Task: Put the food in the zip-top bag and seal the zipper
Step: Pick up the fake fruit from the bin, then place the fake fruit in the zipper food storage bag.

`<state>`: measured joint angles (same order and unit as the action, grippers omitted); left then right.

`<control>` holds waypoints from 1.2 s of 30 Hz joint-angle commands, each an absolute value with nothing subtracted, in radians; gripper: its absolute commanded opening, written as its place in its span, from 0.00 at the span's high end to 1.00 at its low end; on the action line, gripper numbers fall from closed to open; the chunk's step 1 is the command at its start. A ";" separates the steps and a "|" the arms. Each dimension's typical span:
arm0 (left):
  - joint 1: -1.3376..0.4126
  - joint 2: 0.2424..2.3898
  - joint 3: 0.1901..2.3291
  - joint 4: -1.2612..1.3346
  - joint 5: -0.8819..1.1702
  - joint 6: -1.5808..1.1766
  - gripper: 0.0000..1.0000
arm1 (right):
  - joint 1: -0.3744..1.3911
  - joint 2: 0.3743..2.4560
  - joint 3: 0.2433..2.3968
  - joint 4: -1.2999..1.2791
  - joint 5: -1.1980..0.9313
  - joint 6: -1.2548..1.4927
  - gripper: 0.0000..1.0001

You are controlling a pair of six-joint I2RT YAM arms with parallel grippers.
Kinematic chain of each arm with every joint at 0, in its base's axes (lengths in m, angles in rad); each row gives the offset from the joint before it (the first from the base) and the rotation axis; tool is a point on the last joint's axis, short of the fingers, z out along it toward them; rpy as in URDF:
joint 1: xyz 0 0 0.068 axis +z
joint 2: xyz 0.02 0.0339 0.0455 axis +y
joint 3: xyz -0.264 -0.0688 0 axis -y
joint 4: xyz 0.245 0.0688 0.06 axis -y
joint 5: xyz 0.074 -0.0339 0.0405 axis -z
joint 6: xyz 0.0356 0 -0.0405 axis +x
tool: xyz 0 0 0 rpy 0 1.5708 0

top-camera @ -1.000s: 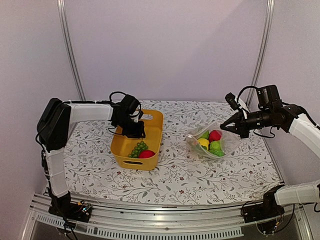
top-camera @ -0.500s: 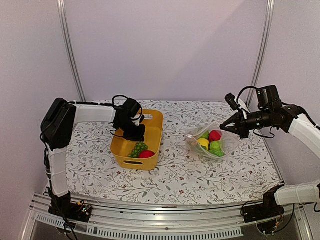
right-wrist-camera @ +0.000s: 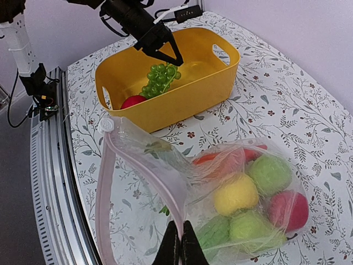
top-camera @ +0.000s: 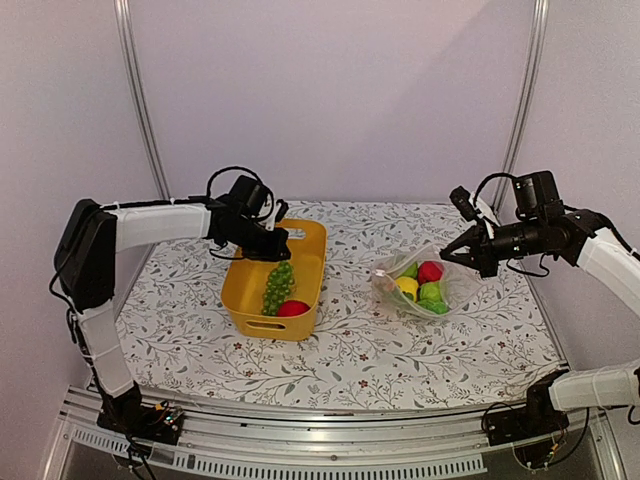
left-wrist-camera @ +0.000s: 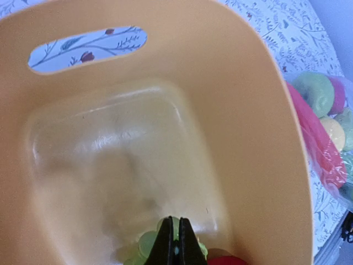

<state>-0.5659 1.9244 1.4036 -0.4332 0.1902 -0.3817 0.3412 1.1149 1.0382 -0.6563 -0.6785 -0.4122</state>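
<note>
Grapes [top-camera: 278,287] hang clamped in left gripper [top-camera: 282,255] inside the tub [top-camera: 250,318]; right gripper [right-wrist-camera: 176,234], apparently pinching the zipper [right-wrist-camera: 102,182], holds zip-top bag [right-wrist-camera: 165,165] open.

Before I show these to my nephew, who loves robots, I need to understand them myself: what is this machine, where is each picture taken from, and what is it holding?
These are two robot arms bolted at the near edge of a table. One picture looks down from above and behind them. The other two come from a small camera on each wrist. The left gripper is shut on a bunch of green grapes, which hangs inside a yellow tub holding one red piece. The right gripper pinches the mouth edge of a clear zip-top bag, holding it open. Red, yellow and green toy food already lies inside.
</note>
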 commanded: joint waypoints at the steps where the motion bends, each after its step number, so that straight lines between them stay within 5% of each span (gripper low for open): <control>1: -0.565 1.805 1.357 -0.331 0.180 -0.301 1.00 | 0.345 1.117 1.041 -0.656 -0.666 -0.420 1.00; 18: -0.665 1.465 1.173 -0.098 0.235 -0.123 1.00 | 0.349 1.114 1.148 -0.767 -0.667 -0.443 1.00; 36: -1.146 1.379 1.488 -0.152 0.017 0.087 1.00 | 0.380 1.118 1.271 -0.971 -0.731 -0.479 1.00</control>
<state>-1.0657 1.3754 1.4071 -0.1600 0.0769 0.0174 0.3706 1.1175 1.2251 -0.9234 -0.6945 -0.4694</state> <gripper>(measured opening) 0.008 0.007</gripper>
